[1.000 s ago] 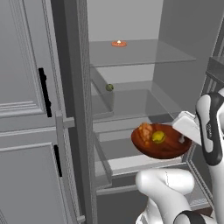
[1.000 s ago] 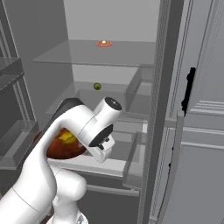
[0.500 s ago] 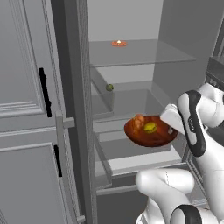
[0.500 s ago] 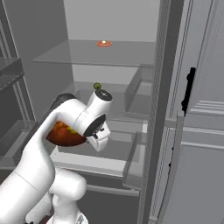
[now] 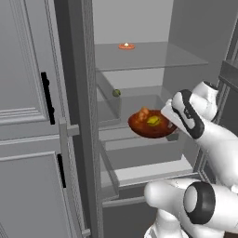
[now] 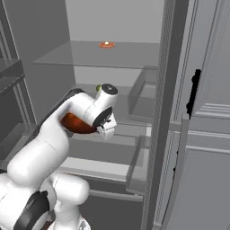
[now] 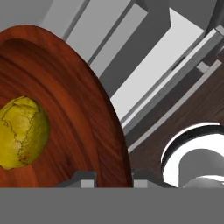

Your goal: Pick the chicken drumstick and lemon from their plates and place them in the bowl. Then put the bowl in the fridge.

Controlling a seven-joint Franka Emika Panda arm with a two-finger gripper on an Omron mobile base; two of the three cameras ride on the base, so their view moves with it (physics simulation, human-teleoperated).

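Fingers of the two-finger gripper (image 7: 113, 180) are pinched tight on the rim of the wide reddish-brown glossy wooden bowl (image 5: 151, 124), held at the open tall grey fridge (image 5: 69, 130) in front of a middle glass shelf. In the bowl, the small yellow-green lemon (image 5: 153, 121) lies at about four o'clock from the orange-brown cooked chicken drumstick (image 5: 142, 114), just beside it. A small dark green round fruit (image 5: 116, 92) sits on a shelf at ten o'clock from the bowl. An orange dish (image 5: 126, 45) rests on the top shelf.
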